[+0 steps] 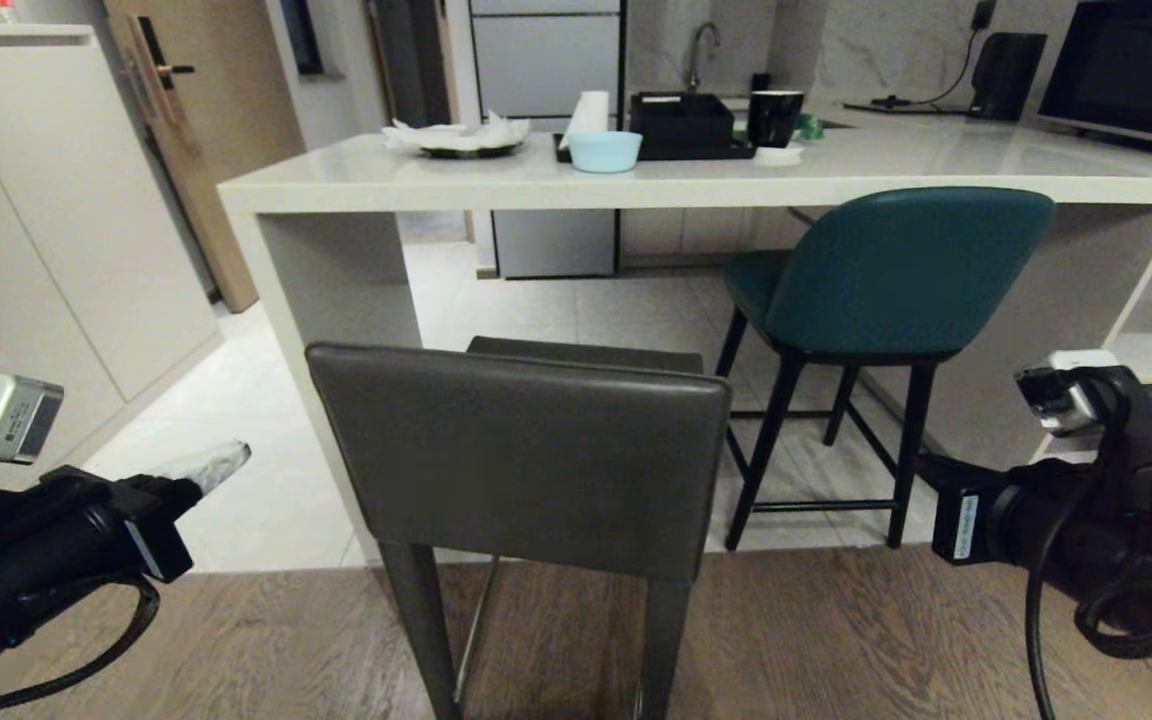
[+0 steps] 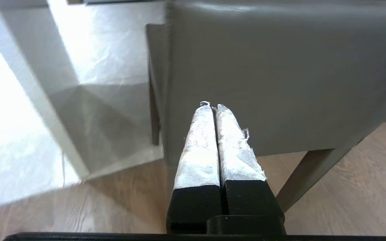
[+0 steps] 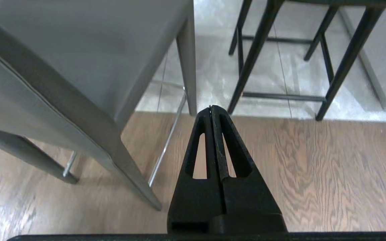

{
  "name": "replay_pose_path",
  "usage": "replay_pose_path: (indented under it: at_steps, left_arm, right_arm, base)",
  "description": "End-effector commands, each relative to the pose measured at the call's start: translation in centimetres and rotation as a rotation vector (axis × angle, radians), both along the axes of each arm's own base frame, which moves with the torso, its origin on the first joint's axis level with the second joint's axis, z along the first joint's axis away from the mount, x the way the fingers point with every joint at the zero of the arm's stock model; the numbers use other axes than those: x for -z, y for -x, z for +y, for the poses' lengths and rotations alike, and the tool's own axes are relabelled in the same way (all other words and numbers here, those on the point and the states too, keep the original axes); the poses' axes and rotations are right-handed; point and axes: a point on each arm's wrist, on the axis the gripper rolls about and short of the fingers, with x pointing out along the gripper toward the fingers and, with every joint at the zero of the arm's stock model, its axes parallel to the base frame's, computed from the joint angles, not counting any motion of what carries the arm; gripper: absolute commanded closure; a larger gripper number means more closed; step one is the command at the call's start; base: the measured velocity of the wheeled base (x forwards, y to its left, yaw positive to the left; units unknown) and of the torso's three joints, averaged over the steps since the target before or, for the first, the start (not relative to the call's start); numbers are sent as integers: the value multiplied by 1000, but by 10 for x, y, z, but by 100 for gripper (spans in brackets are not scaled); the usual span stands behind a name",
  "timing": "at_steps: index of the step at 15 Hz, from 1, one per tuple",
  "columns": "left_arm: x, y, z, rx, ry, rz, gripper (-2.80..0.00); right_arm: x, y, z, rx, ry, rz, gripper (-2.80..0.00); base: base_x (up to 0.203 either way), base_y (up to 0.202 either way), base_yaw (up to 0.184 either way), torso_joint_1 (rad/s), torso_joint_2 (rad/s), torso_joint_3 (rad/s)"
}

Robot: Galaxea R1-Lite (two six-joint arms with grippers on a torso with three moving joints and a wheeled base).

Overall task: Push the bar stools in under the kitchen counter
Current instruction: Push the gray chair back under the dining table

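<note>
Here your grey stool [image 1: 521, 455] stands outside the kitchen counter [image 1: 636, 175], backrest facing you; the teal stool [image 1: 886, 270] sits partly under. Left gripper [image 2: 213, 107] and right gripper [image 3: 210, 108]: jaws pressed together, empty.

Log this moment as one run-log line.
grey stool: out from counter | teal stool: partly under | left gripper: shut, near grey backrest | right gripper: shut, free

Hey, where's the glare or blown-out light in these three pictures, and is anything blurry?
Head view: soft sheen on the kitchen counter; the grey stool reads dim. Left wrist view: pale floor tiles wash out to white, the stool's back edge is slightly smeared, and the wrapped left gripper glints. Right wrist view: mild glare on the tiles, otherwise fairly even light.
</note>
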Motion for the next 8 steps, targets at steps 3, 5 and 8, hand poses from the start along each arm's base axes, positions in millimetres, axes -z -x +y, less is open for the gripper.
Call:
replay_pose_path:
  at_steps: [3, 5, 8]
  left_arm:
    - [7, -7, 1, -3, 4, 29, 0]
    - [7, -7, 0, 2, 5, 29, 0]
    - [8, -7, 0, 2, 8, 34, 0]
  right_arm:
    - [2, 1, -2, 15, -18, 8, 0]
    - [3, 0, -2, 15, -16, 12, 0]
    - [3, 0, -1, 14, -14, 10, 0]
  base:
    - [0, 0, 0, 0, 0, 0]
    - [0, 0, 0, 0, 0, 0]
    - [5, 50, -5, 2, 3, 3]
